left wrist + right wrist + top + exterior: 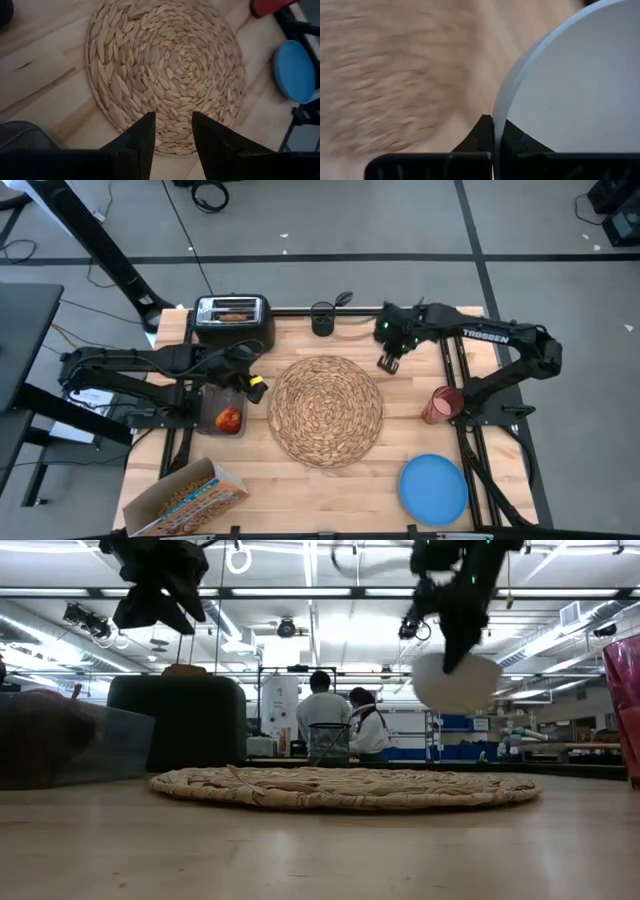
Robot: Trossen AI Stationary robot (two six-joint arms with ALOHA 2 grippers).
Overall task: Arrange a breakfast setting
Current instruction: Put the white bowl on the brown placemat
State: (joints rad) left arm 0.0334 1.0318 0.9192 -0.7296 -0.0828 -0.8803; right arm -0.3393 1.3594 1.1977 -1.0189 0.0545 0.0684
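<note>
The round woven straw placemat (326, 409) lies flat mid-table. My right gripper (448, 658) is shut on the white bowl (457, 682), above the table by the mat's far right edge. My left gripper (172, 134) is open and empty above the mat's left edge (256, 386). The blue plate (434, 488) lies at the near right. The translucent red cup (441, 405) stands right of the mat. The red apple (230, 420) sits in a clear container at the left. A toast slice (233, 314) sticks up from the toaster's slot. My right gripper pinches the bowl's rim (496, 125) between its two fingers, one finger on the bowl's inside and one on its outside. The fingers come from above, pointing down. The bowl hangs tipped on its side below them, clear of the table.
A black toaster (233, 322) stands at the far left, with a black mesh cup (322, 318) to its right. A cereal box (190, 495) lies at the near left corner. People stand in the room beyond the table (340, 720).
</note>
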